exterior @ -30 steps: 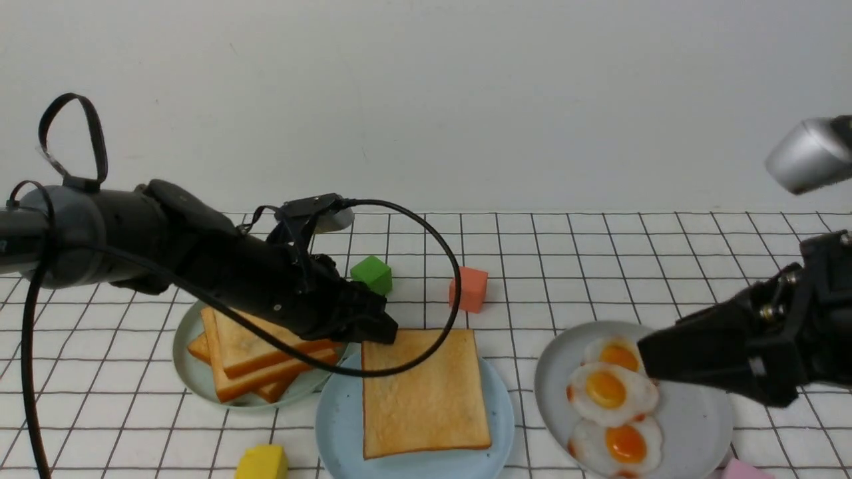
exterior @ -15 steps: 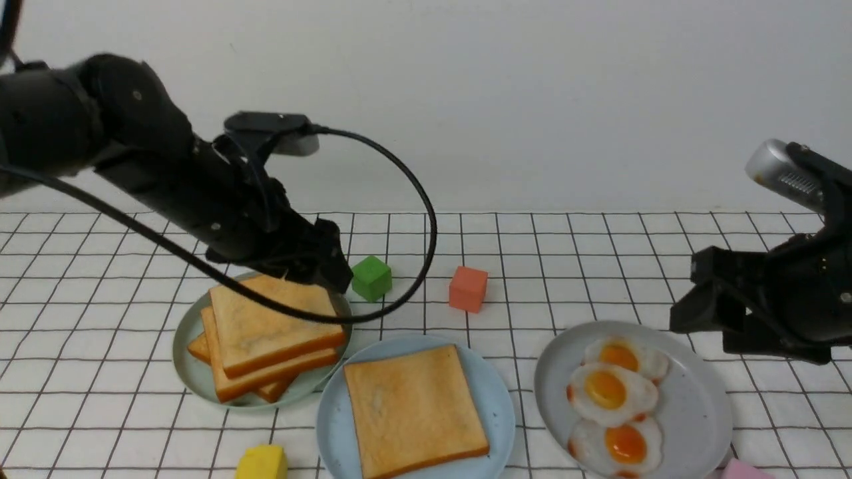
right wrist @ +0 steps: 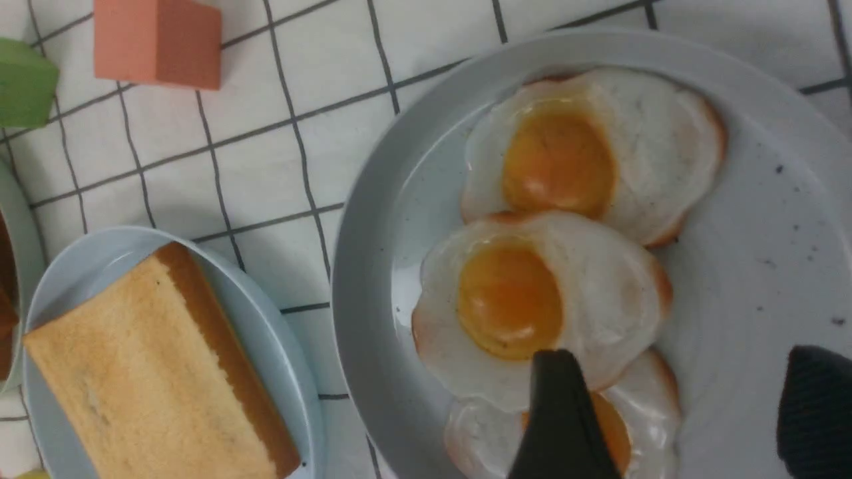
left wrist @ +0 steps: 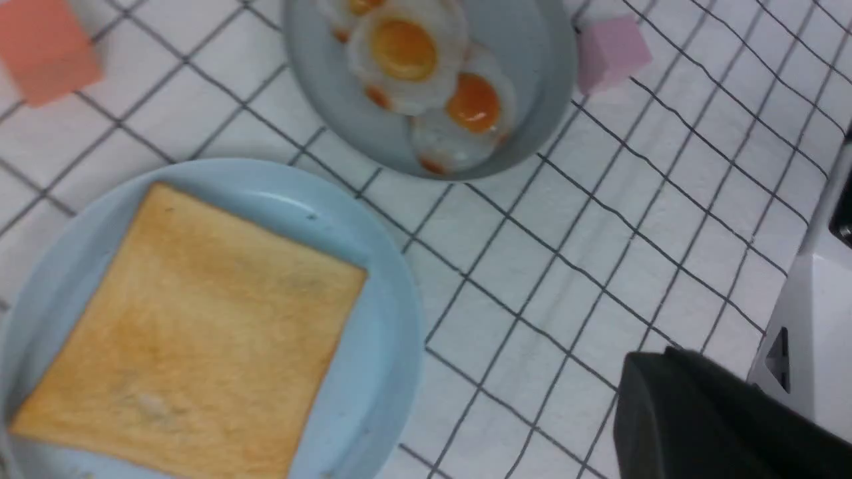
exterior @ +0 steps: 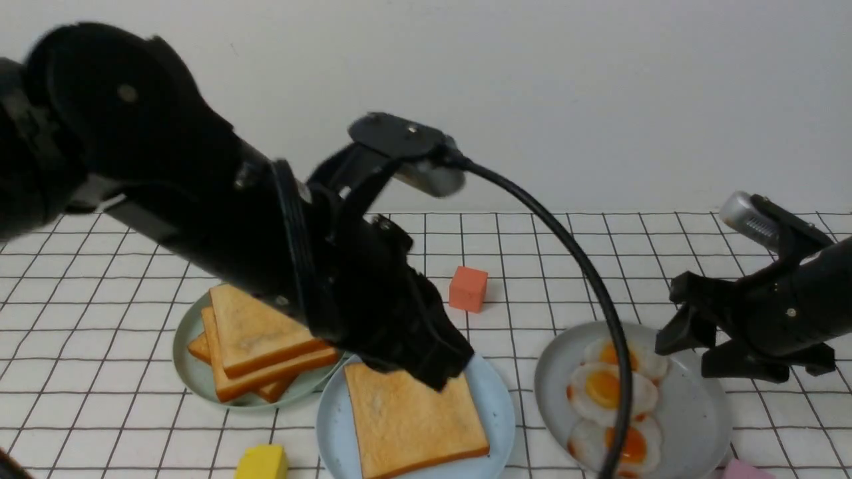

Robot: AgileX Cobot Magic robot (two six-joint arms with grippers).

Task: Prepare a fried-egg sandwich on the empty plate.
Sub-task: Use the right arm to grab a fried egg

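The light blue plate [exterior: 499, 412] sits at the front centre with one golden toast slice [exterior: 413, 426] flat on it. No fried-egg sandwich shows in any view. My left gripper [exterior: 442, 372] hangs shut and empty over the plate's far edge, well above the slice; in the left wrist view its tips [left wrist: 649, 362] are pressed together. Three fried eggs [exterior: 609, 389] overlap on the grey plate [exterior: 699, 426]. My right gripper [right wrist: 682, 356] stands open above that plate. One finger [right wrist: 559, 399] is over the eggs [right wrist: 532, 299], and nothing is between the fingers.
A stack of toast [exterior: 266, 346] lies on the pale green plate [exterior: 190, 366] at the left. An orange cube [exterior: 468, 288], a yellow block [exterior: 263, 462] and a pink block [exterior: 745, 471] lie around. A green cube [right wrist: 23, 83] shows in the right wrist view. The left arm's black cable [exterior: 599, 299] arcs in front of the grey plate.
My left arm let go of the toast on the blue plate, rose over the toast stack, then swung right over the blue plate and shut. My right gripper came down over the eggs.
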